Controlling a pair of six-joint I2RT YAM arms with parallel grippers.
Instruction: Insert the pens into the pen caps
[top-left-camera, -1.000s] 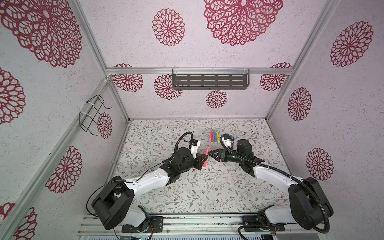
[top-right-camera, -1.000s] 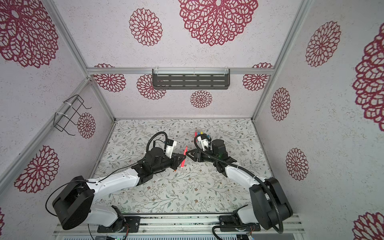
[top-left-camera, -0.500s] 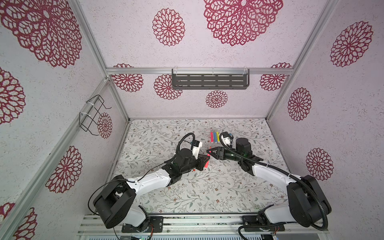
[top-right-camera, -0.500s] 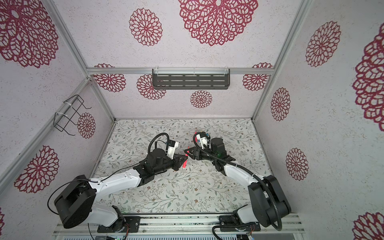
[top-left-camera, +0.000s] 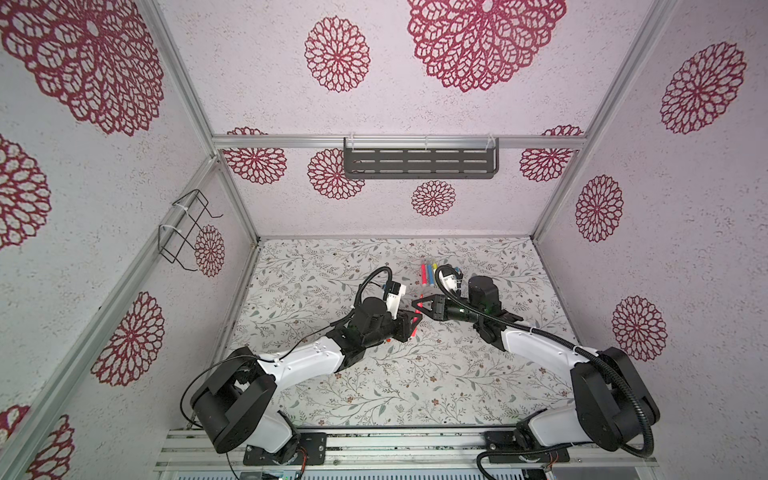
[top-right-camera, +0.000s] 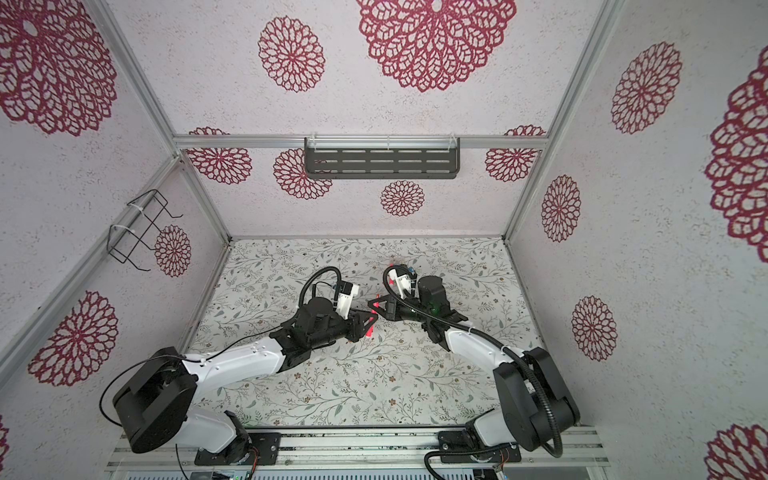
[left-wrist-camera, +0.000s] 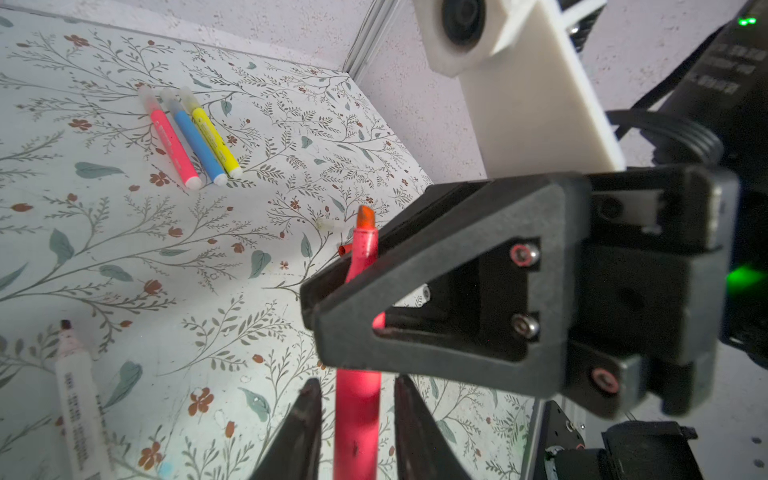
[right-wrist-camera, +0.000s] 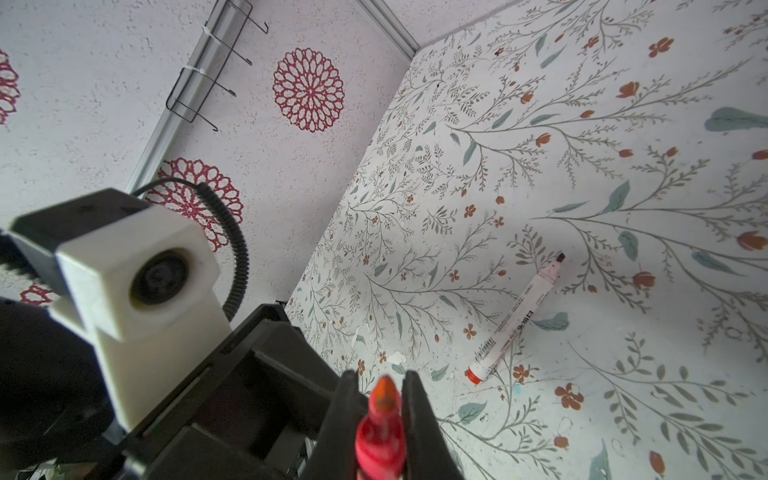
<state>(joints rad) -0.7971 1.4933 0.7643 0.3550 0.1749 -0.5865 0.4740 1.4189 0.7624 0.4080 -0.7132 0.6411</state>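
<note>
Spanning the gap between the two arms, the red slim marker pen (left-wrist-camera: 360, 253) is held clear of the floral-patterned table (top-left-camera: 374, 395), near its middle in both top views. Its orange-red chisel tip is bare and pokes out just past the right gripper (right-wrist-camera: 381, 376), whose black jaws are pressed together on the barrel right behind the tip. The lower part of the barrel runs between the jaws of the left gripper (left-wrist-camera: 356, 384). These stand slightly apart, with a sliver of table showing on each side of the pen, so they do not grip it.

On the table just beyond the tip, in the left wrist view, lie a small red tube cap (left-wrist-camera: 344, 249) and, near it, a pale translucent tube cap (left-wrist-camera: 326, 224). Both are too small to tell more.

Farther back, three short pens lie side by side, touching: a pink-barrelled pen (left-wrist-camera: 172, 145), a blue-barrelled pen (left-wrist-camera: 197, 143) and a yellow-barrelled pen (left-wrist-camera: 214, 139). Each has a pale translucent cap on its far end. In a top view this trio sits just behind the white camera mount on the right arm (top-left-camera: 519, 340).

Well apart from them, a longer white-barrelled marker with printed text (right-wrist-camera: 513, 324) lies flat on the table, uncapped, with a dark tip at one end and a red plug at the other.
</note>
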